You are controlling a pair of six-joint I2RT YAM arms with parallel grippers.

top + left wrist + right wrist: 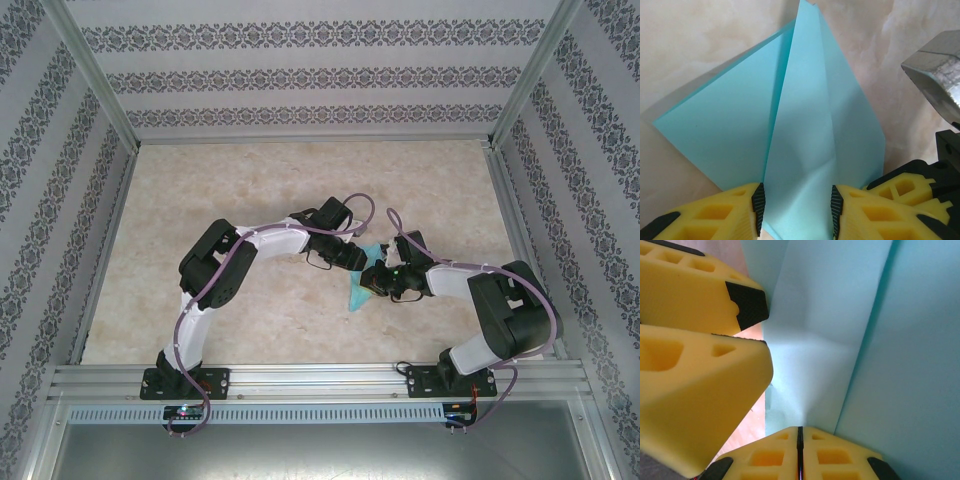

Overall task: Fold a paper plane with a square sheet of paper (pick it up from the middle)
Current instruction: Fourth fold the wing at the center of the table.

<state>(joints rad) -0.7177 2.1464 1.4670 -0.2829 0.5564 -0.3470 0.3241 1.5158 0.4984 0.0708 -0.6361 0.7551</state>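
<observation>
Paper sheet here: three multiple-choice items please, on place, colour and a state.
1. Where is the paper? A far left corner; B in the middle, between the left jaws and right jaws; C on the front rail.
2. Its colour? A turquoise; B white; C red.
3. The right jaws are: A wide open; B gripping a pen; C shut.
B: the top view shows it between the arm tips. A: both wrist views show turquoise. C: they meet in the right wrist view.

From above, most of the paper (357,296) is hidden.
</observation>
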